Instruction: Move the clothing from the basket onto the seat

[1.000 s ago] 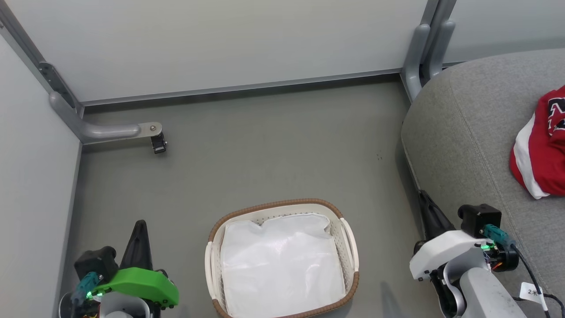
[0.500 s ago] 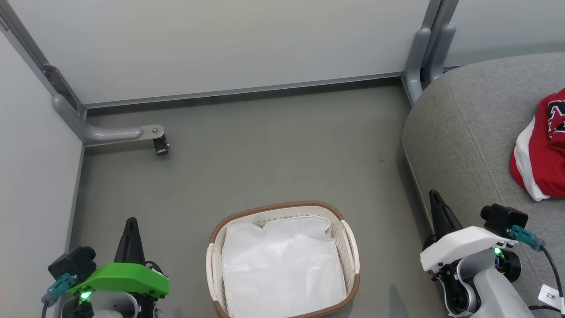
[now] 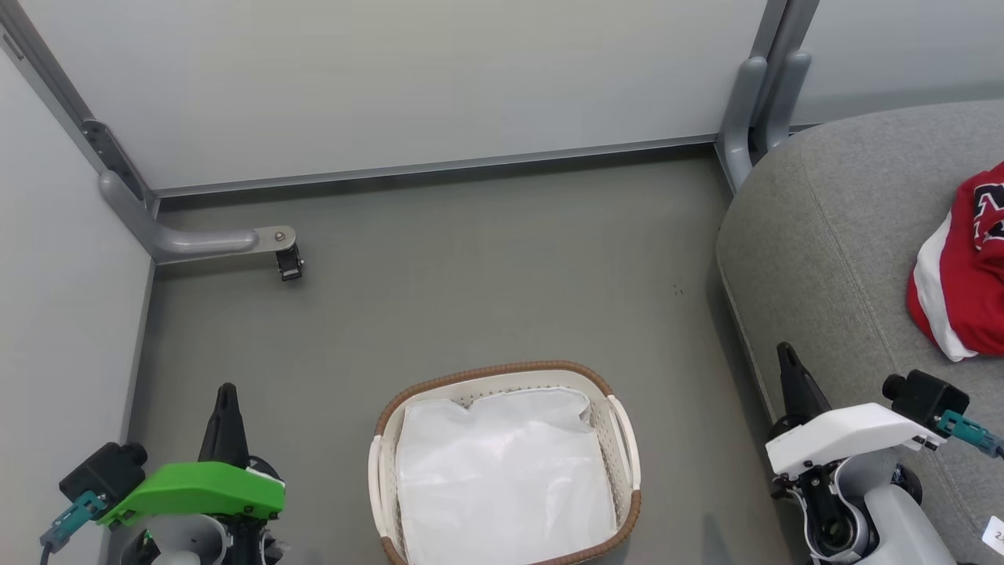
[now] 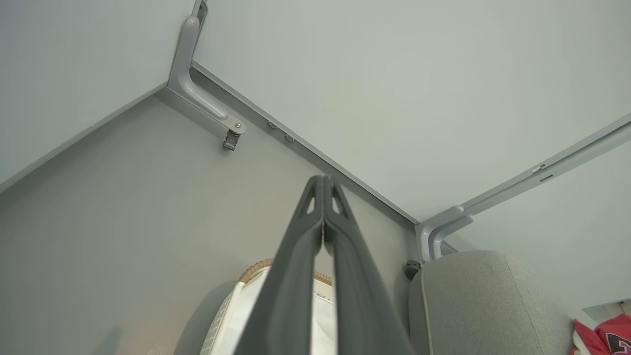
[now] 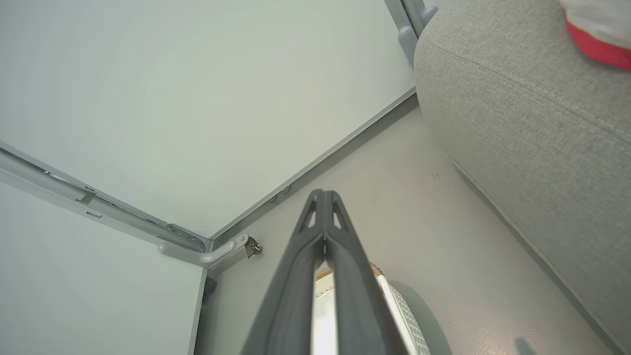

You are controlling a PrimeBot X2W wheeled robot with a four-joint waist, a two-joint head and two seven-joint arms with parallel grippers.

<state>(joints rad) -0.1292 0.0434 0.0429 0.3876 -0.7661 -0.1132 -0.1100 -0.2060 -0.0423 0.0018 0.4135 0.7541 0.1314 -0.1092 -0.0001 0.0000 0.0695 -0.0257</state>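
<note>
The red clothing (image 3: 966,275) with white trim lies on the grey seat (image 3: 831,235) at the right edge of the head view; a corner of it shows in the left wrist view (image 4: 604,337) and the right wrist view (image 5: 596,27). The basket (image 3: 506,377) stands on the floor at bottom centre, holding a white liner sheet (image 3: 502,479) and nothing red. My left gripper (image 3: 227,392) is shut and empty to the basket's left. My right gripper (image 3: 784,353) is shut and empty beside the seat's left edge. Both wrist views show shut fingers (image 4: 323,182) (image 5: 323,195).
Pale partition walls close the back and left. A grey metal bracket foot (image 3: 271,239) with a small caster juts from the left corner. A grey post (image 3: 753,94) stands by the seat's back corner. Grey floor (image 3: 486,275) lies open beyond the basket.
The head camera has shifted, so the scene sits slightly lower and to the right. Both arms have spread slightly outward. Basket and clothing stay where they were.
</note>
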